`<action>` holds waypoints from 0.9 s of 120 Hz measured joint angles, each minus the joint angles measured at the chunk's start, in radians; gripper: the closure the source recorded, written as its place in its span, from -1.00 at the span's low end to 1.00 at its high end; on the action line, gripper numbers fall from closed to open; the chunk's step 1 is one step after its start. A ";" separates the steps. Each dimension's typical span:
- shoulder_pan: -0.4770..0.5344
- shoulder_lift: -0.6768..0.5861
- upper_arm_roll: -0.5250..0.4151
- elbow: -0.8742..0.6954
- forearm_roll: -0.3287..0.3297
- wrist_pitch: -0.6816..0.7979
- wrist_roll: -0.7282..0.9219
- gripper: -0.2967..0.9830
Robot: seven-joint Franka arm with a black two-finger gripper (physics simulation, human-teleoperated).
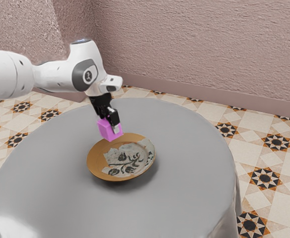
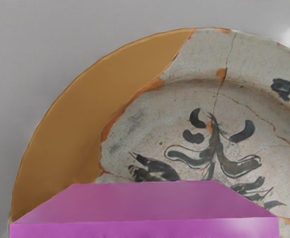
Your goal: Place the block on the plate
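Between our jaws we pinch the pink block [image 1: 105, 130] by opposite sides, apt for something likely light and rigid.

The pink-magenta block [image 1: 105, 130], plain and flat-faced with crisp edges, is gripped aloft, overlapping the plate's rim in the exterior view. The ceramic plate [image 1: 96, 161] lies face up on the gray round table [image 1: 194, 163]. Smooth ochre covers one side (broad along the rim); the rest is a pale, grayish, cracked surface with orange-brown broken edges and dark, leafy brushwork across its shallow well.
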 joint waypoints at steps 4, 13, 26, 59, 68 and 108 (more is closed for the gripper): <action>-0.002 -0.006 -0.005 -0.014 0.000 0.000 0.000 -0.09; -0.006 -0.005 -0.021 -0.029 0.000 0.000 0.000 -0.09; -0.028 0.027 -0.028 -0.031 0.009 0.006 -0.001 -0.09; -0.045 0.102 -0.028 -0.033 0.029 0.053 -0.005 -0.12; -0.045 0.104 -0.028 -0.037 0.027 0.059 -0.004 -0.21; -0.045 -0.010 -0.028 -0.065 0.024 0.045 -0.005 -0.47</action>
